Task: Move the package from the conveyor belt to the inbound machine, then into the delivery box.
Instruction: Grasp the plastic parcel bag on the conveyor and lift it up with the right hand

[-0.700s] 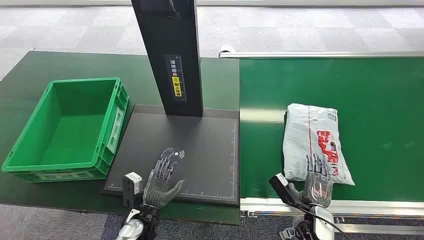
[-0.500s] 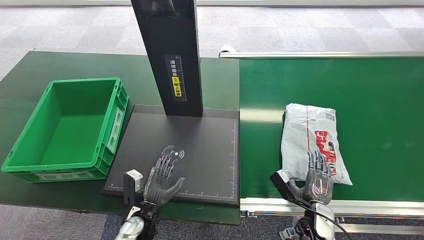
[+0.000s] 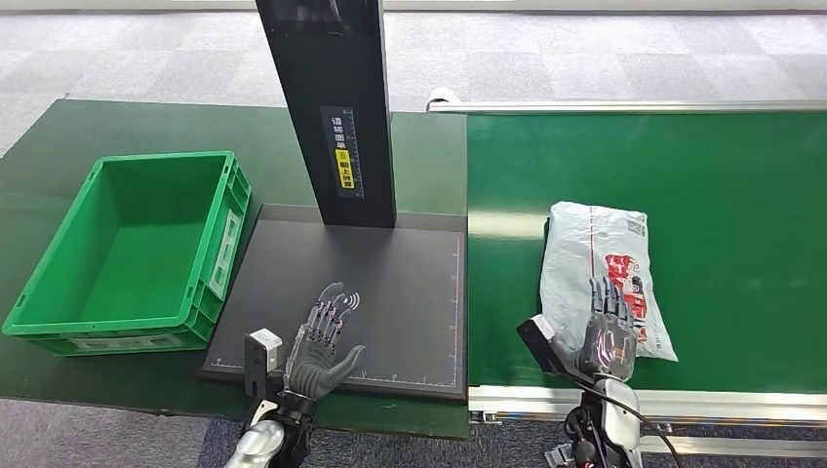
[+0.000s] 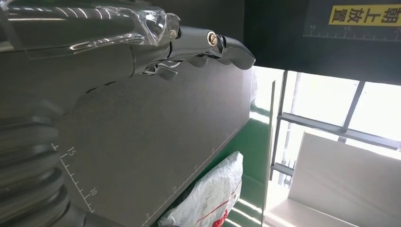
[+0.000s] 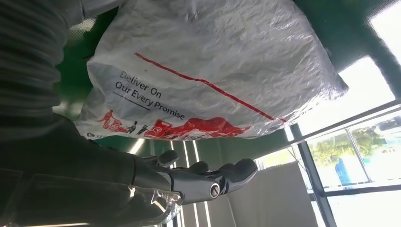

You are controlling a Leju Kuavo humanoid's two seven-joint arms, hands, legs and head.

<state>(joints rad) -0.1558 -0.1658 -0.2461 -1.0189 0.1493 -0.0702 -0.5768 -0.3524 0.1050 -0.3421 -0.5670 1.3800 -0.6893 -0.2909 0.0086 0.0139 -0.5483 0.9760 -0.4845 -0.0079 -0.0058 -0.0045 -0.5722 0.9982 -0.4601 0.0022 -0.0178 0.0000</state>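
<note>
Since the earlier frames the package (image 3: 601, 277) has been carried leftward along the conveyor belt (image 3: 741, 185), and the right hand (image 3: 609, 335) has shifted left with it; the left hand (image 3: 319, 349) is little changed.

The package is a white, crinkled plastic mailer bag marked with a thin red line, red graphics and the printed words "Deliver On Our Every Promise" (image 5: 150, 96). It lies flat on the green belt, near the belt's left end and just beside the inbound machine (image 3: 371, 292). Its long axis is seen running from the near edge of the belt toward the far edge, tilted slightly, with the far end leaning left.

The right hand is held over the near end of the package, fingers extended and apart, palm sideways; nothing is grasped. Contact with the bag cannot be told.

The left hand is held open over the black scanning plate of the inbound machine, fingers spread, holding nothing.

The green delivery box (image 3: 59, 322) stands left of the plate.
</note>
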